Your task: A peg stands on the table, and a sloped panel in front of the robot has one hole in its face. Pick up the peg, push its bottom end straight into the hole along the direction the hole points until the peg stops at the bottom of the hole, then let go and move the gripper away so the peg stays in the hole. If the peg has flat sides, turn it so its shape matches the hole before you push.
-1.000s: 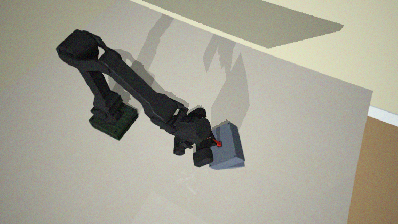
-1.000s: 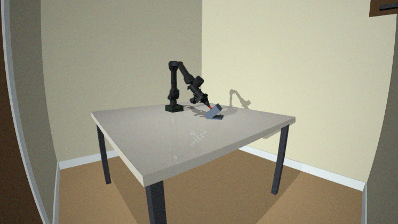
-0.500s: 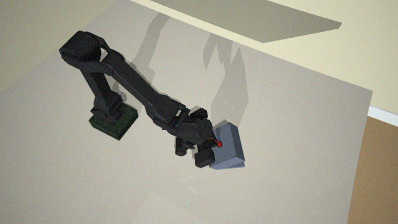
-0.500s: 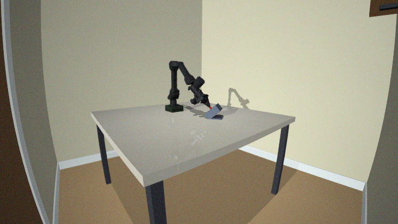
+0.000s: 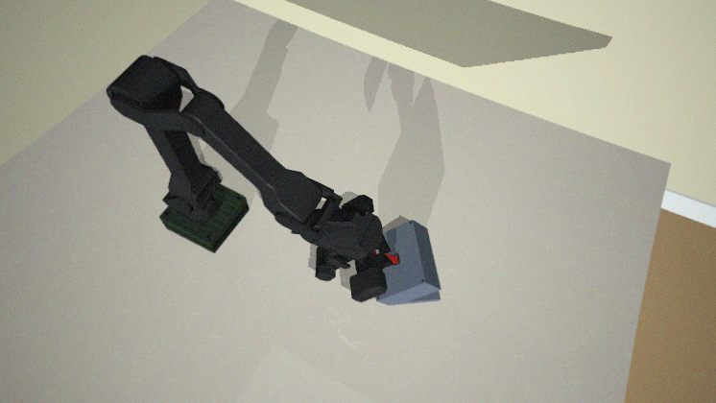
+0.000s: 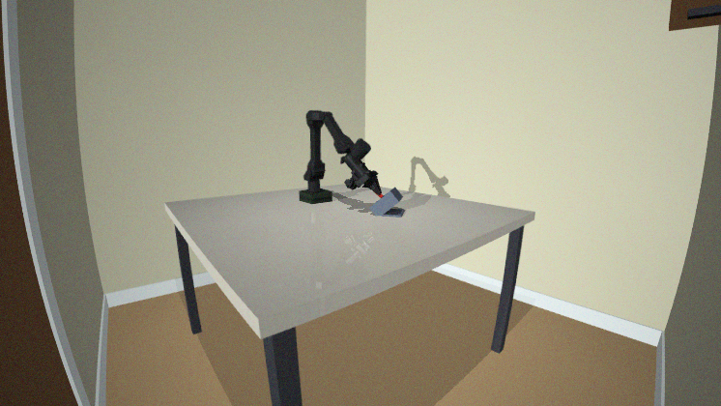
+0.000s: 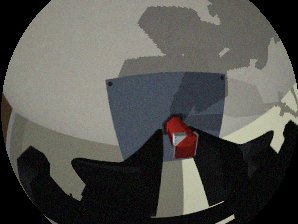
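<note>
A: Where's the peg (image 7: 178, 137)?

B: Its red stub sticks out of the sloped panel (image 7: 143, 112), in the lower right part of the blue-grey face. Only a short end shows in the wrist view; the rest is sunk in the hole. From the top view the peg (image 5: 391, 258) is a small red sliver at the panel's (image 5: 413, 255) near edge.

A: And the gripper (image 7: 178, 163)?

B: Right at the peg, pointing down the slope at the panel. The jaws are partly open, a modest gap, and they are not clamped on anything. The dark fingers stand either side of the peg's exposed end; I cannot tell whether they brush it.

A: From the side?

B: In the exterior view the arm (image 6: 335, 133) reaches down from its green base (image 6: 315, 195) and the gripper (image 6: 374, 188) tips toward the panel (image 6: 387, 202), with a red speck (image 6: 381, 194) between them. The panel sits on the table (image 6: 312, 251), near the base, with the arm's shadow beside it.
</note>
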